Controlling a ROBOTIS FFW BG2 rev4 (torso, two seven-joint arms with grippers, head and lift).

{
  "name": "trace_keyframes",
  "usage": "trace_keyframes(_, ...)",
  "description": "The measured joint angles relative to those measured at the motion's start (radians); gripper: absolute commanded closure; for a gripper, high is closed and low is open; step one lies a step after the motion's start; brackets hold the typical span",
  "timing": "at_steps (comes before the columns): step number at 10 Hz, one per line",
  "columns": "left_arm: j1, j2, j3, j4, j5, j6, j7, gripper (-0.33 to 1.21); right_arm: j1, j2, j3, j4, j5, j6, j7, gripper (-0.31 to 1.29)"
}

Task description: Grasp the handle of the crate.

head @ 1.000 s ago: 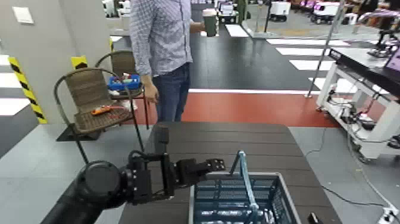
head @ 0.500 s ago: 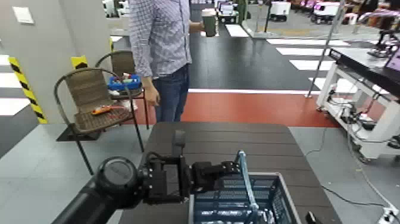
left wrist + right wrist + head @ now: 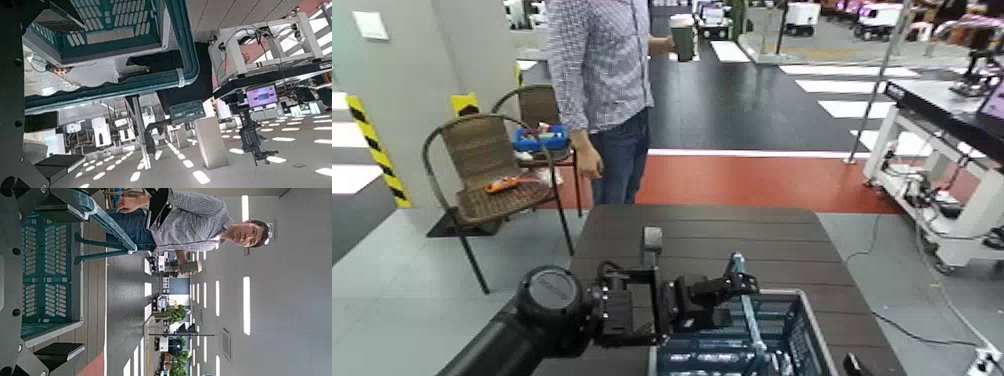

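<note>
Head view: the left hand is wide open at the handle, above the crate; right hand waits opposite. Closing with poor alignment may push the bar away.

An indoor robotics lab or demonstration hall: wheeled equipment bench at the right, small white robots at the upper right, road-like white stripes across the floor.

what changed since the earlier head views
The left gripper moved to its right, over the crate, and its fingers now reach across by the handle. No grip shows yet. The crate, its handle and the table stayed put, and the person still holds the cup.
</note>
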Motion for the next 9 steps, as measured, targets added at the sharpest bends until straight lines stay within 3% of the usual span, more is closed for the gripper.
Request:
trace_keyframes(3, -0.018, -0.006, -0.044, 0.031, 0.072, -0.013, 0.0, 0.14, -0.004, 0.0, 0.003, 0.001, 0.0, 0.0, 0.001, 0.15)
trace_keyframes(4, -0.024, -0.007, -0.058, 0.04, 0.098, -0.016, -0.005, 0.28, -0.005, 0.0, 0.004, 0.002, 0.0, -0.001, 0.001, 0.15)
trace_keyframes(6, -0.03, -0.008, -0.078, 0.052, 0.124, -0.035, -0.036, 1.03, -0.006, 0.0, 0.006, 0.003, 0.0, -0.001, 0.001, 0.15)
trace_keyframes(9, -0.031, -0.01, -0.085, 0.059, 0.139, -0.044, -0.041, 1.19, -0.006, 0.0, 0.007, 0.003, 0.0, -0.003, 0.003, 0.15)
